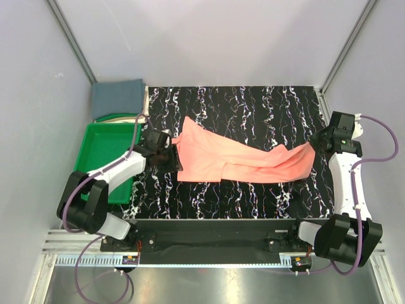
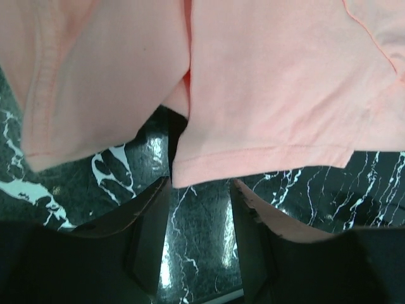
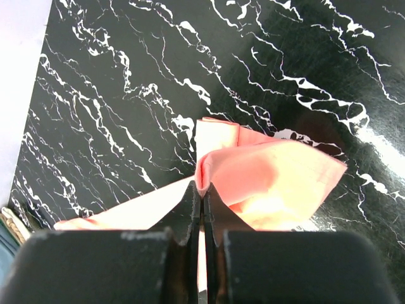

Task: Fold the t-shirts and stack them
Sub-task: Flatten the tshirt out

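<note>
Bright, even overhead light puts glare on the glossy worktop (image 3: pixel 380 149), soft shadow beneath the salmon-pink t-shirt (image 1: pixel 240 161), and the left gripper (image 2: pixel 200 183) shows blurred.

Nothing legible anywhere: no text, label, brand, number or sign readable in the top view or in either wrist view.
</note>
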### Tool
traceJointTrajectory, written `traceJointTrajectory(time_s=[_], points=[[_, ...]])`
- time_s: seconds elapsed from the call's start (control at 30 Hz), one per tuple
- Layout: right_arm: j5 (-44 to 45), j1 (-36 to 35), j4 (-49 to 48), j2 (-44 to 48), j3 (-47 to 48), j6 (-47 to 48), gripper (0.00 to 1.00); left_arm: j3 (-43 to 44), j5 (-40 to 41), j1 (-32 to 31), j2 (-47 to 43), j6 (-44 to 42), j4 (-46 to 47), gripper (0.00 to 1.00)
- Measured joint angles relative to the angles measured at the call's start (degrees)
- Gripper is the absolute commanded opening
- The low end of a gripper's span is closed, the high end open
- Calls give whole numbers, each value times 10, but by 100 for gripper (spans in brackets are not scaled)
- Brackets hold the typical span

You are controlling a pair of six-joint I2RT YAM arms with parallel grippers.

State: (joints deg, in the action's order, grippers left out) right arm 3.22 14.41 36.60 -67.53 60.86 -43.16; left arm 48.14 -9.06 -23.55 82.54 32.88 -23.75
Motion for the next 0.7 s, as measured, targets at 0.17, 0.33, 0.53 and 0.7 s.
traceJointTrajectory(time_s=[0.17, 0.33, 0.53, 0.7], points=[[-7, 0, -2, 3, -2, 0, 0, -11, 0, 0, 22, 4, 25, 44], [-9, 0, -7, 9, -2, 0, 0, -19, 3, -6, 42, 12, 40, 43], [-9, 0, -9, 10, -2, 0, 0, -38, 16, -29, 49, 24, 41, 38], [-7, 0, -9, 10, -5, 2, 0, -38, 25, -33, 51, 34, 42, 15]])
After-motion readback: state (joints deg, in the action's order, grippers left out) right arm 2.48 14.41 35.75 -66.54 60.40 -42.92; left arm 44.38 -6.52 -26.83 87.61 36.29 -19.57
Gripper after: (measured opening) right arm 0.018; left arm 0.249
